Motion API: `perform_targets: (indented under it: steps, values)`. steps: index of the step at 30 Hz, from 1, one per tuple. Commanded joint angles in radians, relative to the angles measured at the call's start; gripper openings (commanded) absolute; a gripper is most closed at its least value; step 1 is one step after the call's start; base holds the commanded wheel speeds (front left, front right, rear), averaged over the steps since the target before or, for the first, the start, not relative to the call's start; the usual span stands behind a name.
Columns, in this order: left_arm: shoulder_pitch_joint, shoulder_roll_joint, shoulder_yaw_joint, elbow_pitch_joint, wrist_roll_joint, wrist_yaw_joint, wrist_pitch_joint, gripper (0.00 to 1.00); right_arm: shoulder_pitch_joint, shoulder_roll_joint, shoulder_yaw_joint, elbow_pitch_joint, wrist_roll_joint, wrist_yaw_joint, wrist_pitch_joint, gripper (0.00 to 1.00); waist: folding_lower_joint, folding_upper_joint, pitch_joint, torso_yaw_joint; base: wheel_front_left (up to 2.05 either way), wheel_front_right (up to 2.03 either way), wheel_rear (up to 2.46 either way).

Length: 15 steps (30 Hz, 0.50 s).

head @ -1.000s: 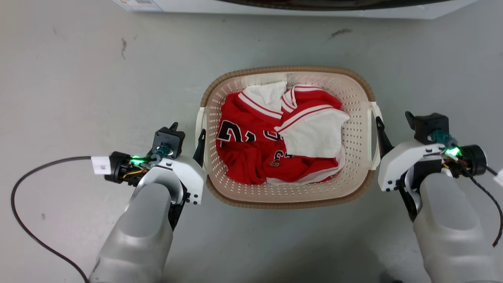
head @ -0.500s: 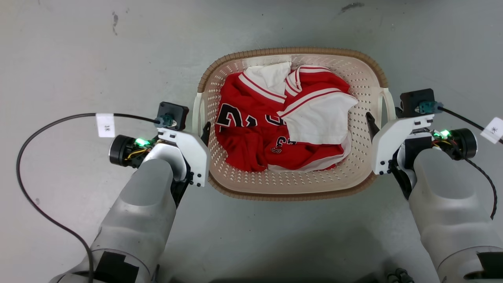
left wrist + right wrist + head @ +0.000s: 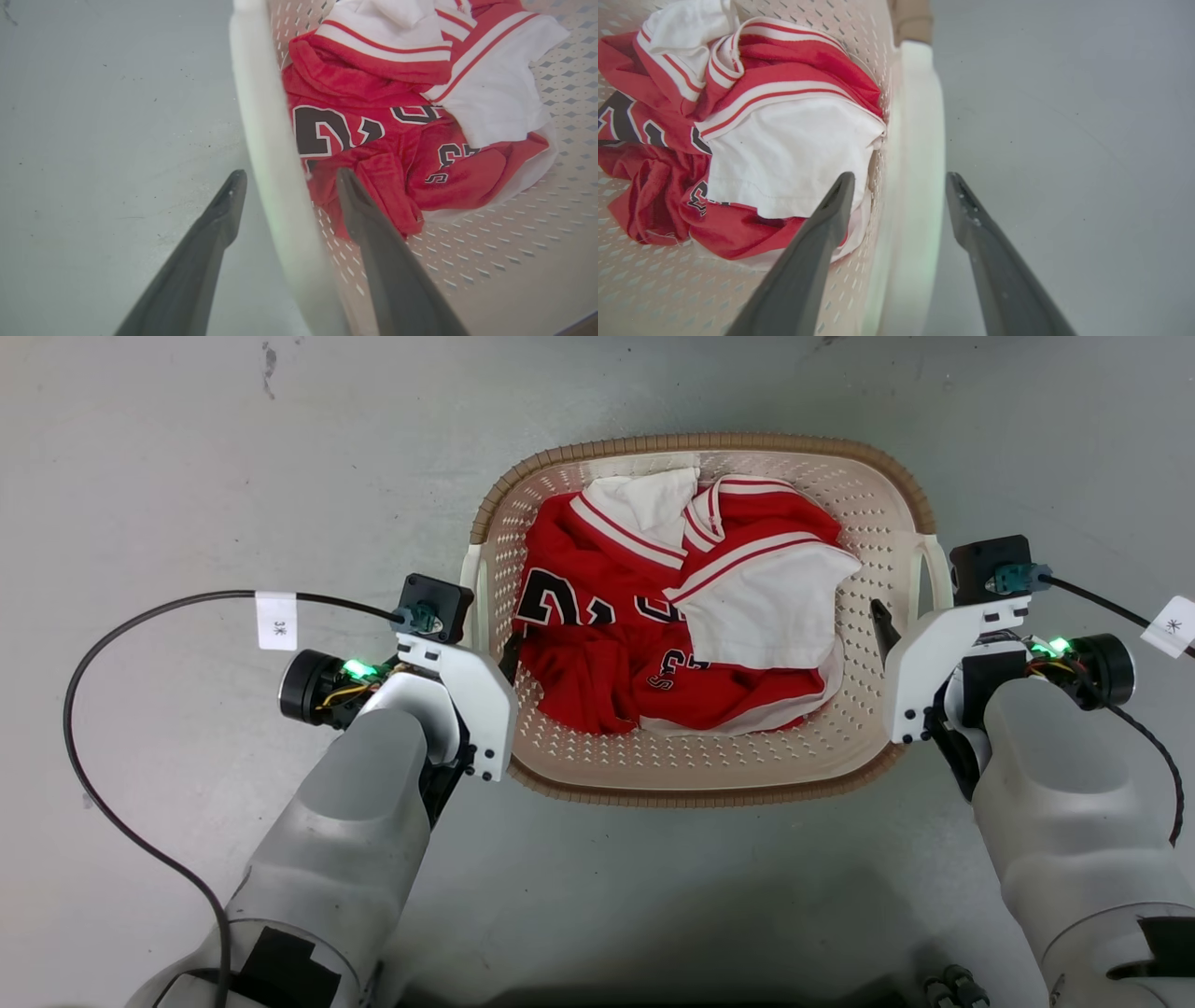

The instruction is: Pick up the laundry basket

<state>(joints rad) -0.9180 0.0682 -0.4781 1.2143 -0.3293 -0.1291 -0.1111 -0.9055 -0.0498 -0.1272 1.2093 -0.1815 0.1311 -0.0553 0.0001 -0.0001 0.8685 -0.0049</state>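
Both arms have chunky pale grey forearms (image 3: 359,803), white wrist brackets (image 3: 481,695) with small black screws, glowing green LEDs (image 3: 355,668), black cables (image 3: 347,602) carrying white paper tags (image 3: 276,621), boxy black camera modules (image 3: 434,605), plus long dark tapered fingers (image 3: 201,252)

I read the laundry basket (image 3: 709,763) as cream, dotted with perforations, under a brown woven-look rim (image 3: 700,797); its handles (image 3: 266,140) look white. The jersey (image 3: 597,616) is red with white stripes and black numerals, white-edged I think. The floor (image 3: 187,476) is grey.

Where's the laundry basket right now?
Head view: the laundry basket sits centre on the grey floor, between the left gripper and right gripper, each open astride a side handle.
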Motion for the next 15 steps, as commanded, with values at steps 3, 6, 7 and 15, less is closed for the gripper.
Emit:
perform_targets:
  steps: [3, 6, 7, 15]
  values:
    - [-0.011, 0.006, -0.038, -0.006, -0.034, 0.0, 0.001, 0.11, -0.019, -0.001, -0.007, 0.018, 0.001, -0.001, -0.002, 0.35, -0.0001, 0.0001, -0.001, 0.001, 0.0, 0.0, 0.0]
    - [-0.01, 0.008, -0.063, -0.008, -0.062, 0.0, 0.001, 0.0, -0.021, -0.001, -0.002, 0.03, 0.001, -0.001, 0.003, 0.0, -0.0001, 0.0001, -0.001, 0.003, 0.0, 0.0, 0.0]
    - [-0.009, 0.01, -0.072, -0.008, -0.071, 0.001, 0.004, 0.0, -0.02, -0.001, -0.001, 0.033, -0.003, -0.001, 0.004, 0.0, -0.0001, 0.0001, -0.001, 0.004, 0.0, 0.0, 0.0]
    - [0.013, 0.016, -0.143, -0.018, -0.138, -0.001, 0.012, 0.0, -0.006, -0.004, -0.008, 0.046, -0.02, -0.001, 0.01, 0.0, -0.0001, 0.0001, -0.036, 0.006, 0.0, 0.0, 0.0]
